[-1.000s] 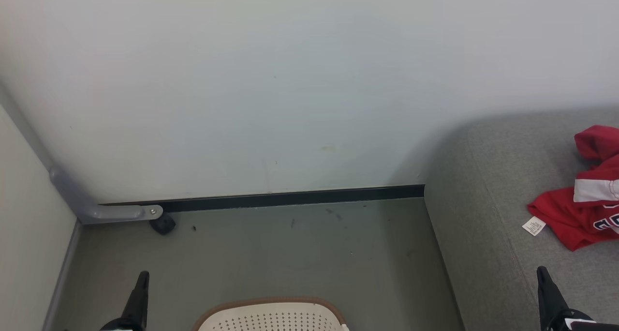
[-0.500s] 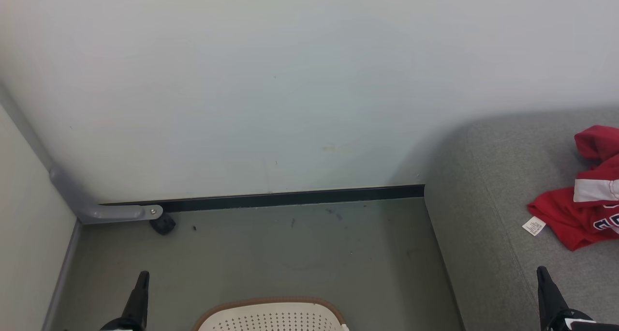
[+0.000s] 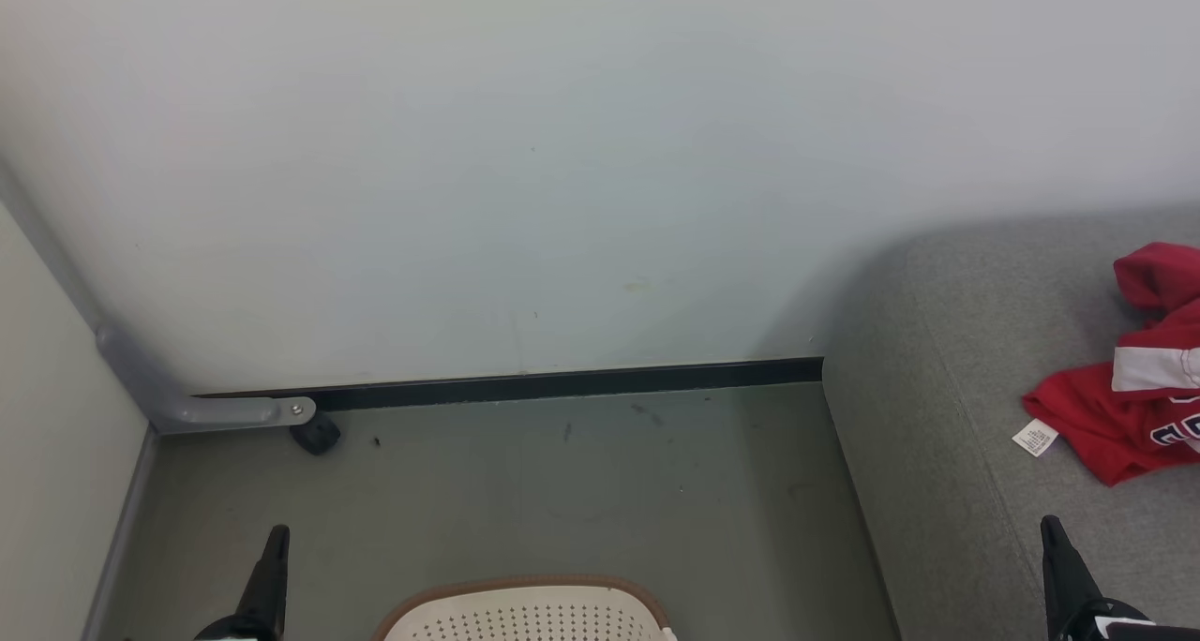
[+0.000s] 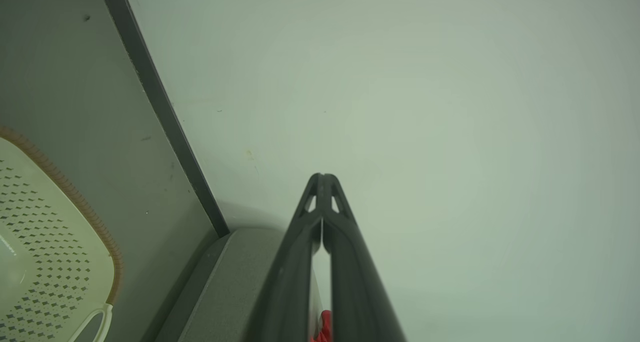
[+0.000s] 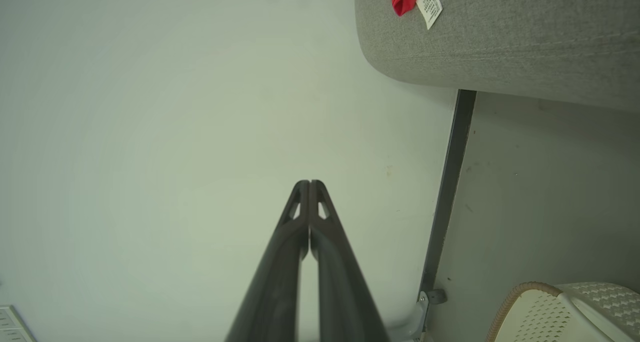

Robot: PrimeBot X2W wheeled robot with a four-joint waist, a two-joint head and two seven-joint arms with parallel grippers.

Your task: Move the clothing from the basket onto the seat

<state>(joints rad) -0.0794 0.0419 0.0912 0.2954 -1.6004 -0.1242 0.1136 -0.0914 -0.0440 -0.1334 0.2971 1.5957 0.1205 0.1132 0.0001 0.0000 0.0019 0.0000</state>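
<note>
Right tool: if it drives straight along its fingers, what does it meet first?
Likely the pale wall: the shut right tool aims squarely at it, with the seat off to the side. Nothing shows in between, though depth is hard to judge.

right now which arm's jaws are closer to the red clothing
The right gripper, over the grey couch near the clothing; the left gripper is over the floor by the basket.

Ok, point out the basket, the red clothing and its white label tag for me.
basket (image 3: 525, 618): head view, on the perforated cream wall under the brown rim.
red clothing (image 3: 1106, 425): head view, on the lower red fabric.
label tag (image 3: 1035, 438): head view, on the middle of the white tag.
</note>
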